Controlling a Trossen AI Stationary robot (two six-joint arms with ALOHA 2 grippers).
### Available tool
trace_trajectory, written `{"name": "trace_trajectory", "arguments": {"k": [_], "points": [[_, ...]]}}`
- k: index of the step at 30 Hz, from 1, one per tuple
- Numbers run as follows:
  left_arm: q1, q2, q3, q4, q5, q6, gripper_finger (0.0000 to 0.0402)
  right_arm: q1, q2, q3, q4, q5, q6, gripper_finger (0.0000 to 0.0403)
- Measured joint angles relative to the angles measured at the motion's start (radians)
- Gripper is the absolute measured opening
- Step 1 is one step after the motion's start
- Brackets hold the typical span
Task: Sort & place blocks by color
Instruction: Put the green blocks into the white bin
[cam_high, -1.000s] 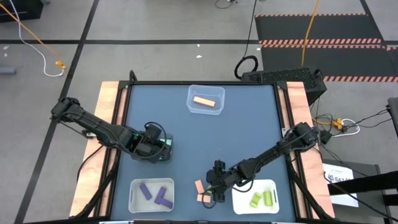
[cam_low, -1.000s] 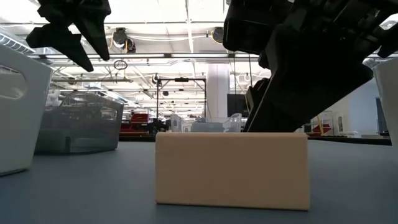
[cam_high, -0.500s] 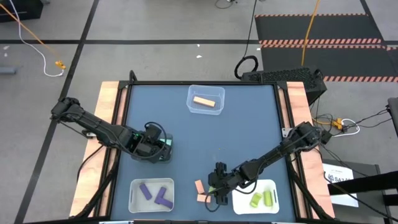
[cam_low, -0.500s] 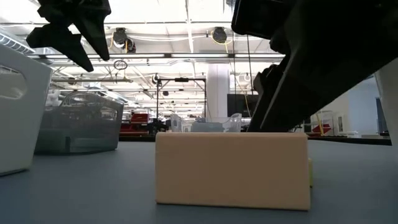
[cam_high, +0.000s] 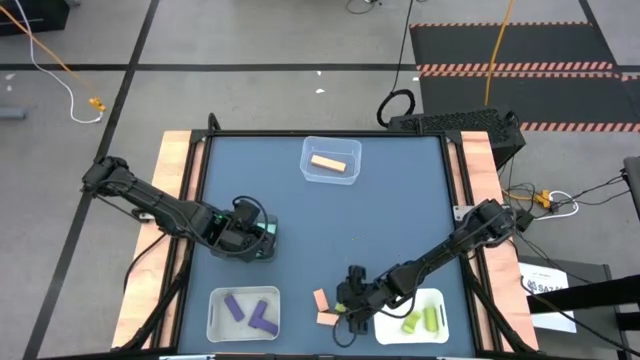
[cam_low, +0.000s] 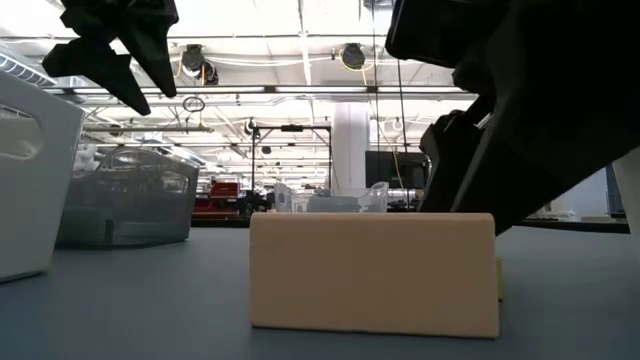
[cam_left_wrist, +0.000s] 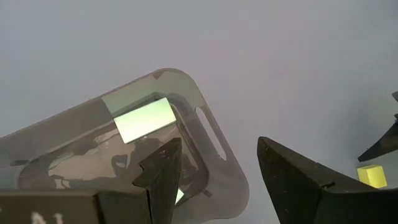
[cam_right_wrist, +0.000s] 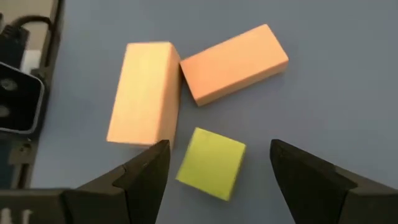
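Hovering my right gripper (cam_right_wrist: 214, 180) with jaws spread directly over the yellow-green cube (cam_right_wrist: 211, 163), which sits on the table's near edge just beside two pale orange bars (cam_right_wrist: 233, 55), I judge it the nearer arm (left gripper (cam_high: 243, 240), open, waits mid-table).

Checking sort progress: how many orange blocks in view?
3. One orange bar lies in the clear bin at the far edge; two orange blocks sit loose on the table by the right gripper. Others may be hidden.
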Motion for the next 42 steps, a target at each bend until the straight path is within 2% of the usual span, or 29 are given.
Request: {"name": "trace_trajectory", "arguments": {"k": [7,11,14,20,27,34,39,42], "points": [[0.000,0.000,0.000,0.001,0.000,0.000,0.0212,0.006,0.048,0.001,0.049,0.015,-0.004,0.0269],[0.000,0.000,0.000,0.003,-0.001,0.000,0.0212,0.005,0.050,0.003,0.035,0.055,-0.035,0.0251],[0.000,0.000,0.000,0.004,-0.001,0.001,0.0212,0.005,0.051,0.003,0.022,0.075,-0.079,0.0215],[0.000,0.000,0.000,0.003,-0.001,0.002,0.0212,-0.013,0.050,0.005,-0.054,0.087,-0.109,0.0115],[0.000,0.000,0.000,0.003,-0.001,0.004,0.0212,-0.046,0.033,0.001,-0.064,0.094,-0.180,0.0113],[0.000,0.000,0.000,0.003,-0.012,0.008,0.0212,-0.103,-0.091,-0.003,-0.085,0.142,-0.304,0.0113],[0.000,0.000,0.000,0.027,-0.056,0.008,0.0212,-0.141,-0.193,-0.002,-0.081,0.256,-0.487,0.0120],[0.000,0.000,0.000,0.082,-0.091,0.039,0.0212,-0.155,-0.261,-0.001,-0.029,0.391,-0.651,0.0120]]}}
